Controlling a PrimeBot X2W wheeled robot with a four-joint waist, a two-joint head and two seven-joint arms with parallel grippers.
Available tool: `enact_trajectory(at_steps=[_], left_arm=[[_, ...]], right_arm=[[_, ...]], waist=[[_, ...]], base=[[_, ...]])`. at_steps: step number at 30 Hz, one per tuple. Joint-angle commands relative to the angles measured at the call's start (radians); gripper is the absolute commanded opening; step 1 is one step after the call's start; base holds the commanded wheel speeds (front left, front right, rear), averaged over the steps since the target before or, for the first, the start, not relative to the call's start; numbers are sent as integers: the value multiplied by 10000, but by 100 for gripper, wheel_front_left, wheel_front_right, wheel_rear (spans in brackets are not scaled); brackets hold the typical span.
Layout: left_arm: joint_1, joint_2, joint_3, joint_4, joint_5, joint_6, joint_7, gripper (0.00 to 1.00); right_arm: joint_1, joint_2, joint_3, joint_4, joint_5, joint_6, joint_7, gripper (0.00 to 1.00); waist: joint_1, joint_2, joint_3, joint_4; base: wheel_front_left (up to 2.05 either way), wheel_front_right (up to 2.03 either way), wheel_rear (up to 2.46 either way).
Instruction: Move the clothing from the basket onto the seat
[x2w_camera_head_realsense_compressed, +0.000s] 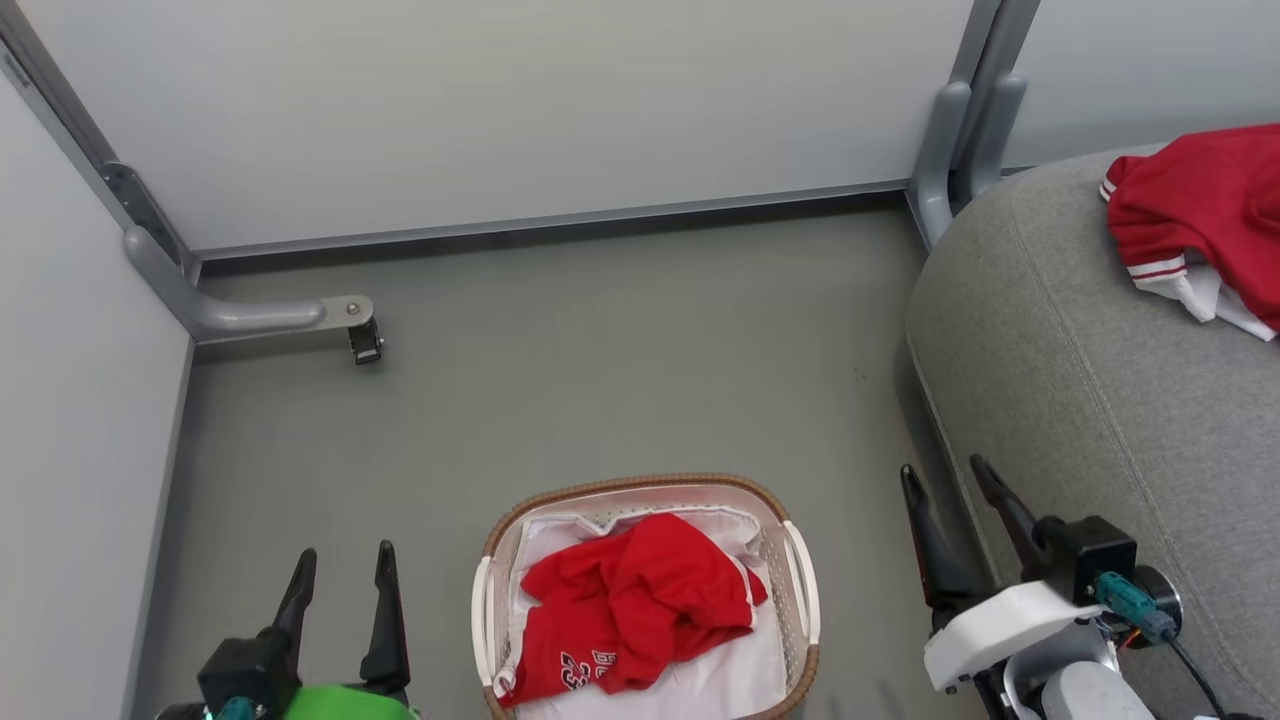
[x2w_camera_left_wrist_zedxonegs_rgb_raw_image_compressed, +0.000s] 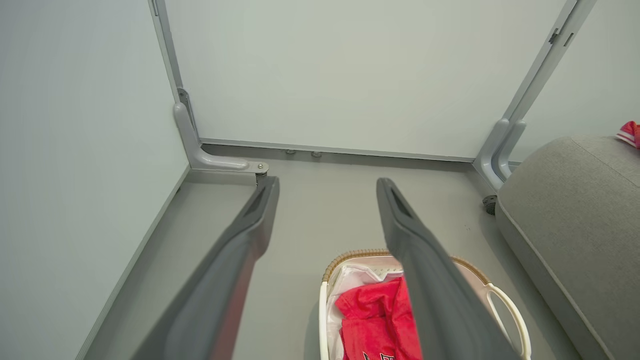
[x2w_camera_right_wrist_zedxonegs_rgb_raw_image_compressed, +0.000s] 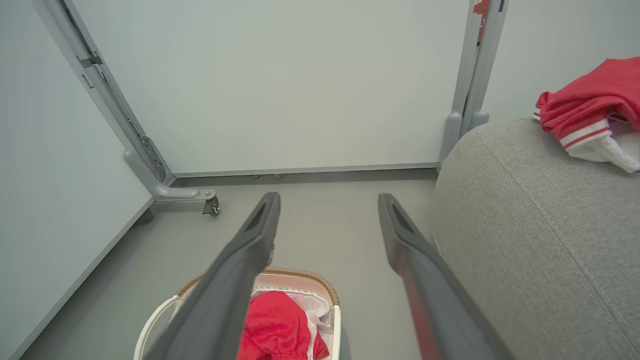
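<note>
Both grippers are empty. Left gripper (x2w_camera_head_realsense_compressed: 345, 555): fingers spread wide, nothing between them. Right gripper (x2w_camera_head_realsense_compressed: 943, 468): likewise spread wide, nothing held. The basket (x2w_camera_head_realsense_compressed: 640, 483) sits on the floor between the two. One red garment (x2w_camera_head_realsense_compressed: 640, 600) lies crumpled in it on the white liner sheet (x2w_camera_head_realsense_compressed: 720, 685). A second red garment (x2w_camera_head_realsense_compressed: 1210, 195) already lies on the seat (x2w_camera_head_realsense_compressed: 1060, 380), well apart from the basket, toward the far right.

Governing relation: the red garment lies to the right of my left gripper and to the left of my right gripper. It is nearer the robot than either set of fingertips and, I judge, lower. Its heap runs roughly from near left to far right. Neither arm is clearly closer. The right one stands just beside the seat, so I judge it better placed for the carry.

Not verifiable: the basket's near end is cut off in the head view. In each wrist view a finger covers part of the heap. I cannot tell whether more clothing lies beneath it, and the printed marking is folded and unreadable
</note>
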Motion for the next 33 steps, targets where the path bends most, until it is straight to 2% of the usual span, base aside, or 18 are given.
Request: enact_trajectory(at_steps=[1,11,21,25,28,33], left_arm=[[-340,-7,-109,-5,163,-46,5,100],[-2877,315,-1016,944,792,-178,15,100],[-5633,576,-2152,3572,1236,-245,560,100],[-6352,632,-2742,4541,1349,-258,674,100],[-6694,688,-3564,5225,1424,-262,778,100],[-7058,842,-4631,6206,1094,-255,943,100]], right_arm=[[-176,-35,-73,-146,-79,-12,-48,100],[-1034,-37,-206,-934,-529,-12,-48,100],[-2295,-33,-98,-1562,-401,-14,-48,100],[-2835,-32,-14,-1814,-167,-12,-48,100],[-3238,-29,34,-1979,44,-12,-48,100],[-3711,-27,144,-2080,326,-12,-48,100]], waist=[[1,0,450,-88],[1,0,2241,-544],[1,0,4516,-1295],[1,0,5410,-1673],[1,0,5984,-1994],[1,0,6531,-2537]], base=[[0,0,0],[0,0,0],[0,0,0],[0,0,0],[0,0,0],[0,0,0]])
